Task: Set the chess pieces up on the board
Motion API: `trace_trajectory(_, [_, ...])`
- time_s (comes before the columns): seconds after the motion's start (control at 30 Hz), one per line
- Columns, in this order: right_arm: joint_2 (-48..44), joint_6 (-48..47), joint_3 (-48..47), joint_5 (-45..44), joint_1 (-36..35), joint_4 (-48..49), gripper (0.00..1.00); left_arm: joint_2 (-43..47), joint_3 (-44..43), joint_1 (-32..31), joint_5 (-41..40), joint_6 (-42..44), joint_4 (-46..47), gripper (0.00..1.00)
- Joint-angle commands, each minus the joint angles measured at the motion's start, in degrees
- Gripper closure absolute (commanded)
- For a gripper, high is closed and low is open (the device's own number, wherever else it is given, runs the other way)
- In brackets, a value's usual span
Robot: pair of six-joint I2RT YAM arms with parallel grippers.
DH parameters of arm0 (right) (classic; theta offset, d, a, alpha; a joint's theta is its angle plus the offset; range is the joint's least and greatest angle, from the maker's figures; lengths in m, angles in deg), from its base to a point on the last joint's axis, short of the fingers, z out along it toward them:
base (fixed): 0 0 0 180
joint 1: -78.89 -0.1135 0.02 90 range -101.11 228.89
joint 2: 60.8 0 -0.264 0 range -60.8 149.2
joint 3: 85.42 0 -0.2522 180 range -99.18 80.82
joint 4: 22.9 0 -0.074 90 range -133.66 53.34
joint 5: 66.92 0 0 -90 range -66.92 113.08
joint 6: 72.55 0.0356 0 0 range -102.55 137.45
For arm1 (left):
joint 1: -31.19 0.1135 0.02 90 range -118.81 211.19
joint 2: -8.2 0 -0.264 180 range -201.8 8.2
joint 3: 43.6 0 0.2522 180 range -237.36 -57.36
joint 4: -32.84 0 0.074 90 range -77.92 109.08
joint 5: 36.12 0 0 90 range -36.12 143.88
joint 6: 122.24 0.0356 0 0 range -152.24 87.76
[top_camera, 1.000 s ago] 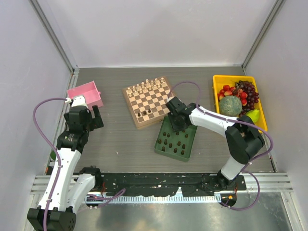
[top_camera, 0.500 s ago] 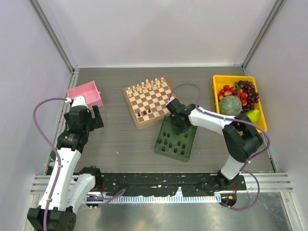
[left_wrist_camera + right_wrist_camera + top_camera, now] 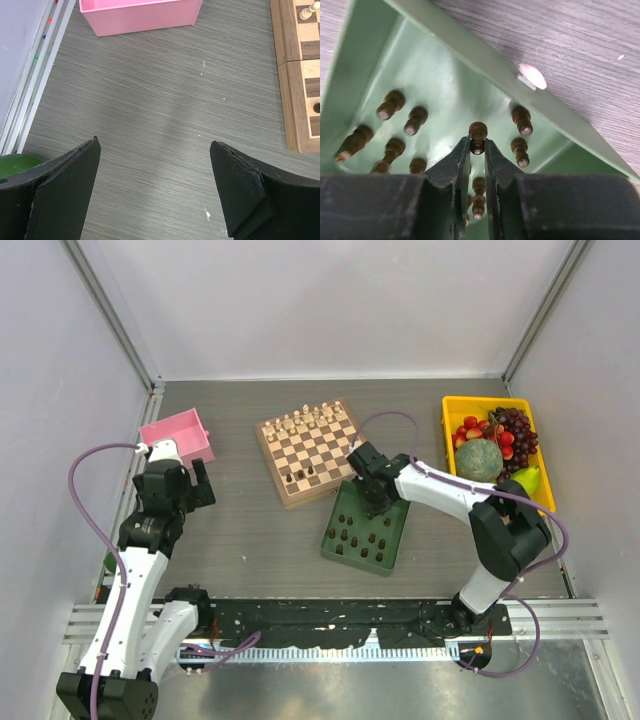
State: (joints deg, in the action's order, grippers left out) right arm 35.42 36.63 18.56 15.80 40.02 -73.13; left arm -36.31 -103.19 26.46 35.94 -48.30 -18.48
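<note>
The chessboard [image 3: 271,468] lies at the table's middle, with cream chessmen along its far side and a few dark chess pieces [image 3: 300,476] near its front edge. Several dark brown pieces [image 3: 362,540] stand in the green tray [image 3: 332,522] just right of the board. My right gripper [image 3: 372,502] is down in the tray's far end. In the right wrist view the right gripper [image 3: 477,142] is shut on the head of one dark piece [image 3: 478,131], with others around it. My left gripper [image 3: 195,485] hangs open and empty over bare table, far left of the board [image 3: 292,100].
A pink bin [image 3: 178,437] stands at the far left, just beyond my left gripper [image 3: 155,145]. A yellow tray [image 3: 452,412] of fruit is at the far right. The tray wall [image 3: 470,55] rises close ahead of the right fingers. A green object [image 3: 20,162] sits by the left rail.
My right gripper has shifted slightly over the far end of the green tray and settled among the dark pieces. The left arm has not moved.
</note>
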Motion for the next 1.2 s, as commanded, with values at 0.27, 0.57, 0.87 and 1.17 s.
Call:
trace_trajectory(0.27, [-2.11, -3.71, -20.69, 1.93, 0.02, -4.31, 0.83, 0.48, -0.67, 0.34, 0.27, 0.41, 1.44, 0.01])
trace_trajectory(0.57, [13.54, -4.50, -35.81, 2.72, -0.06, -4.75, 0.83, 0.39, -0.67, 0.34, 0.27, 0.50, 1.35, 0.01])
trace_trajectory(0.87, [25.41, -4.68, -47.34, 2.45, -0.15, -7.12, 0.83, 0.65, -0.58, 0.43, 0.44, 0.50, 1.35, 0.01])
trace_trajectory(1.17, [30.16, -4.94, -51.29, 2.19, -0.15, -7.74, 0.82, 0.57, -0.67, 0.34, 0.44, 0.50, 1.35, 0.01])
